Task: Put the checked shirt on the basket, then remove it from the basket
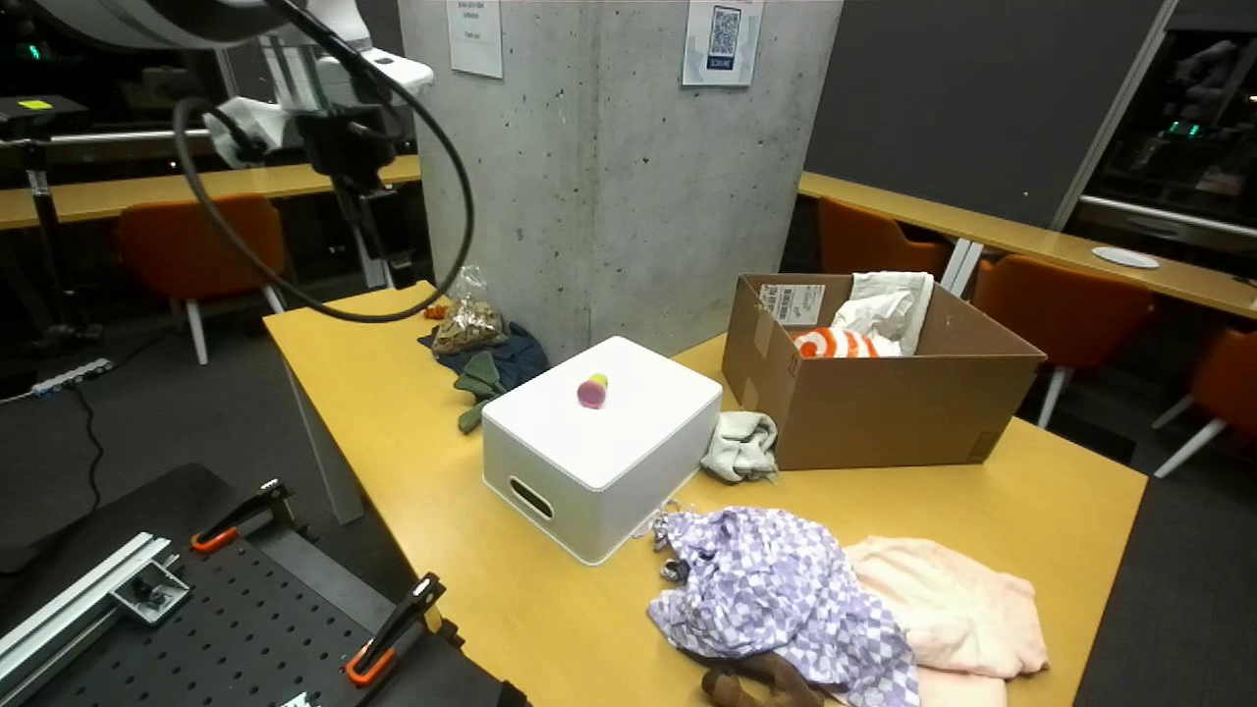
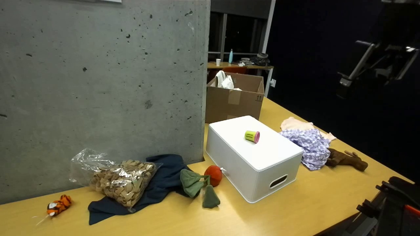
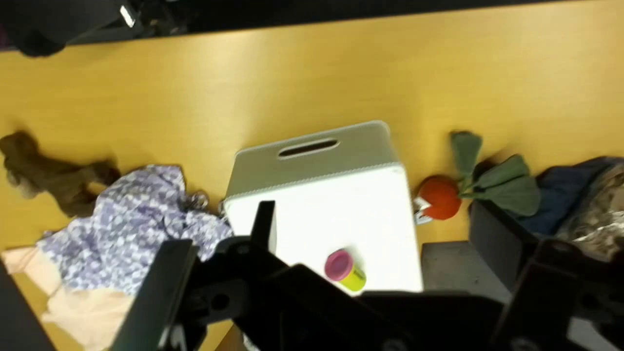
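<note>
The checked shirt point(image 1: 761, 579), purple and white, lies crumpled on the table beside the white box-shaped basket. It also shows in an exterior view point(image 2: 306, 144) and in the wrist view point(image 3: 141, 224). The basket point(image 1: 550, 412) has a flat white top and a handle slot; it shows in the wrist view point(image 3: 317, 209) too. A yellow tub with a pink lid point(image 2: 252, 136) lies on its side on the top. My gripper point(image 3: 378, 226) is open and empty, high above the table and apart from the shirt and the basket.
A cardboard box point(image 1: 903, 412) with cloths stands behind the basket. A peach cloth point(image 1: 953, 609) and a brown plush toy point(image 2: 347, 159) lie by the shirt. A red plush with green leaves point(image 2: 213, 175), a navy cloth point(image 2: 164, 183) and a bag point(image 2: 124, 180) lie near the concrete pillar point(image 1: 628, 196).
</note>
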You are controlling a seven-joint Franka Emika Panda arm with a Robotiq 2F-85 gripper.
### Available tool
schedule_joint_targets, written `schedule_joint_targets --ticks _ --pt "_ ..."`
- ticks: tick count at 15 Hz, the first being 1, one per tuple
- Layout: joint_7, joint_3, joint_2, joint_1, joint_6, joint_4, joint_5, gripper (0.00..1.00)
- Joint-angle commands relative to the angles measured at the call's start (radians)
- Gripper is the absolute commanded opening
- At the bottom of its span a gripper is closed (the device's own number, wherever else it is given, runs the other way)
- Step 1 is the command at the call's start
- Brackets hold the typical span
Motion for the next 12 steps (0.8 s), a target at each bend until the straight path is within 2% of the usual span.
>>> schedule_joint_targets --ticks 1,3,5,12 --pt "0.116 -0.021 0.218 -0.062 0.078 0.145 -0.232 1.0" --pt "0.189 -0.081 0.298 -0.067 0.121 0.184 -0.339 1.0" --pt "0.237 -0.153 0.36 -0.063 0.166 0.204 -0.371 1.0" --pt "0.295 -0.368 0.557 -0.064 0.38 0.235 -0.332 1.0"
